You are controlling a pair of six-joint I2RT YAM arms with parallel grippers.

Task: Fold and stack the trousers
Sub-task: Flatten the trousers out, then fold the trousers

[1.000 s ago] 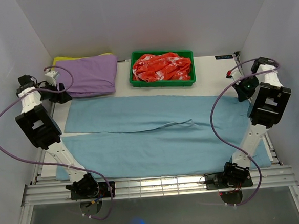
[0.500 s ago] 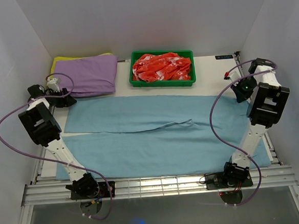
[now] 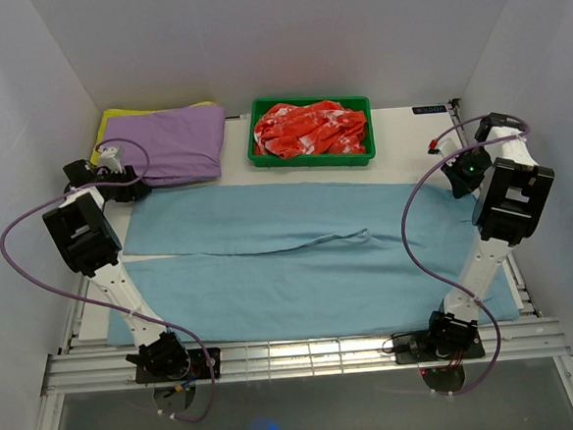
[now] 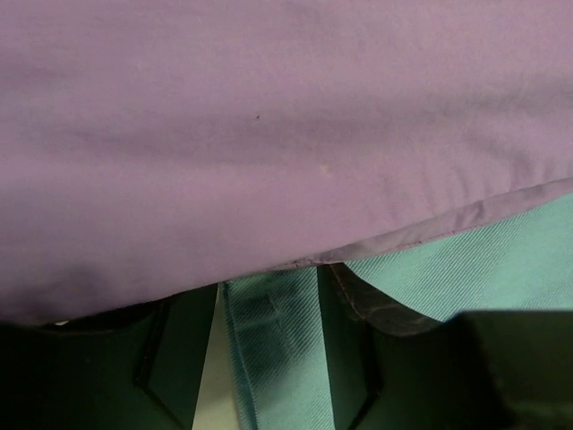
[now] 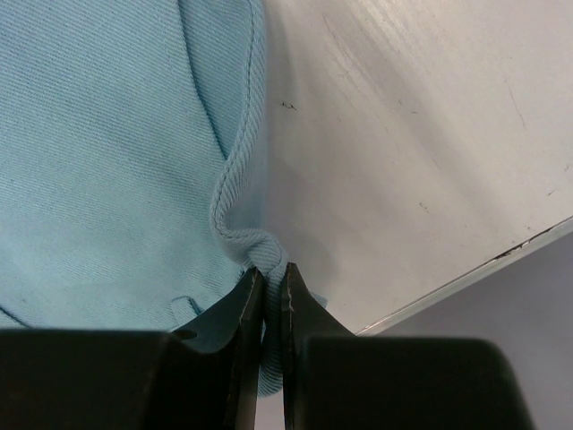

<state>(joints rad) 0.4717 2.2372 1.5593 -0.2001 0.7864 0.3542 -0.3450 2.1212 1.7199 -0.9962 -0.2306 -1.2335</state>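
Currently pinching the trousers (image 5: 107,161) at a bunched hem, clamped between the fingers of the right gripper (image 5: 273,282); straddling another edge with the left gripper (image 4: 269,358) parted, purple garment (image 4: 269,134) just beyond. Judging cloth soft, light, limp; favouring hem holds.

**Three views of one surface**

Top view: a fixed camera high behind the arm bases, tilted down and forward. It takes in the whole surface (image 3: 409,136), both arms and the walls.

Left wrist view: rides on the left tool (image 4: 269,358) and looks out between its fingers from very near. Cloth fills the frame.

Right wrist view: rides on the right tool (image 5: 271,300), equally near, and looks down along its fingers.

Shared ground: the left wrist and top views both show the far-left corner of the trousers (image 3: 300,273) at the purple garment's (image 3: 173,144) edge. The right wrist and top views both show the far-right corner and the bare surface beside it.
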